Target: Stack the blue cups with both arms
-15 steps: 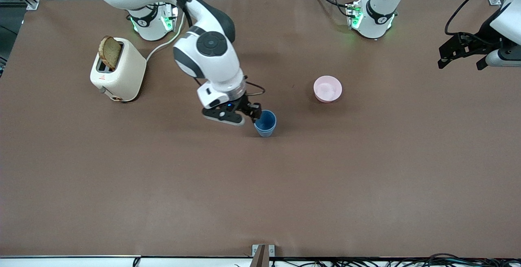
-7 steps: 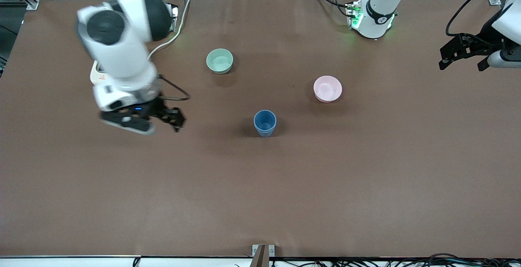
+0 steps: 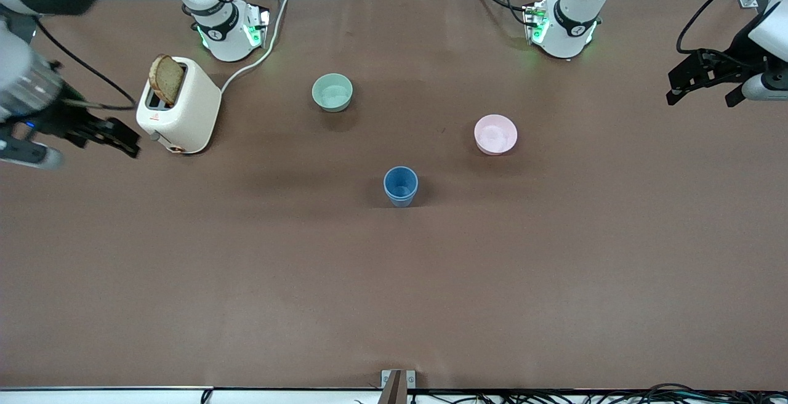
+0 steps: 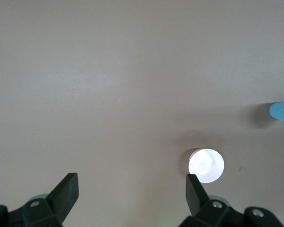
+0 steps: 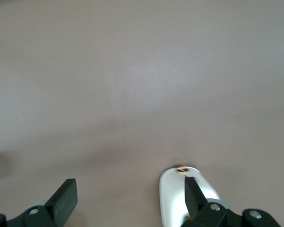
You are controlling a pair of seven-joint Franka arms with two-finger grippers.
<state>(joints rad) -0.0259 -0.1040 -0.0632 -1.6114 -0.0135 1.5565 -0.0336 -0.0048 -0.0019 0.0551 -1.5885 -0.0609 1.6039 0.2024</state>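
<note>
The blue cups (image 3: 401, 186) stand as one upright stack mid-table, with an inner rim showing inside the outer one. Their edge also shows in the left wrist view (image 4: 282, 112). My right gripper (image 3: 117, 139) is open and empty, up over the table's edge at the right arm's end, beside the toaster. In its wrist view the right gripper (image 5: 130, 191) has its jaws wide apart with nothing between them. My left gripper (image 3: 700, 99) is open and empty, over the table's edge at the left arm's end. In its wrist view the left gripper (image 4: 131, 189) is also open.
A cream toaster (image 3: 178, 105) with a slice of bread stands near the right arm's base, also in the right wrist view (image 5: 177, 198). A pale green bowl (image 3: 332, 92) and a pink bowl (image 3: 495, 134) sit farther from the front camera than the cups. The pink bowl shows in the left wrist view (image 4: 206, 165).
My right gripper let go at the blue cups and swung away fast to the right arm's end of the table, uncovering the green bowl. The left arm barely moved.
</note>
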